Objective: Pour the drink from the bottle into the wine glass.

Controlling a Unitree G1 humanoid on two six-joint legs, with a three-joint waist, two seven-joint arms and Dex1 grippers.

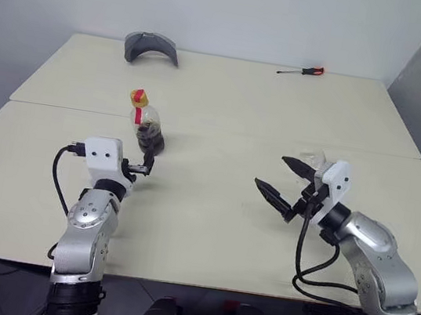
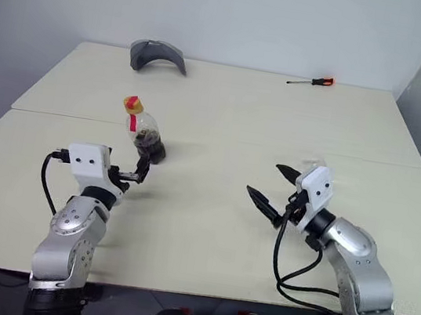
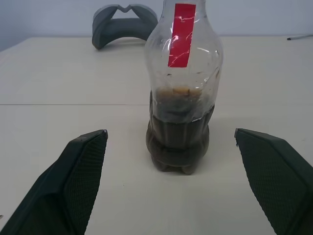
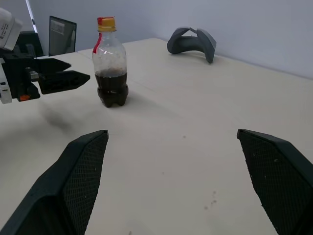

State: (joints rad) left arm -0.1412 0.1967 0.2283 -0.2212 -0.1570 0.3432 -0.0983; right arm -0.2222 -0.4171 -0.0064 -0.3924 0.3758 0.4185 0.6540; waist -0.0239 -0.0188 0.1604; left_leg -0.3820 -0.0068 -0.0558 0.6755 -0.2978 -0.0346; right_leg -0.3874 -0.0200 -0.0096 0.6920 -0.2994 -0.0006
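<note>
The bottle [image 1: 147, 126] stands upright on the table's left half, clear plastic with a yellow cap, a red label strip and the dark drink [image 3: 178, 142] filling its lower part. My left gripper [image 1: 146, 165] is open just short of it and pointing at it; in the left wrist view both fingers [image 3: 78, 176] flank the bottle without touching. My right gripper [image 1: 272, 172] is open over bare table to the right, turned toward the bottle. A bit of clear glass, probably the wine glass [image 1: 312, 156], shows behind the right gripper, mostly hidden.
A grey curved headset-like piece [image 1: 153, 46] lies at the far left edge of the table. A red-handled screwdriver [image 1: 303, 71] lies at the far right. A seam [image 1: 222, 131] crosses the cream tabletop. A grey wall stands on the right.
</note>
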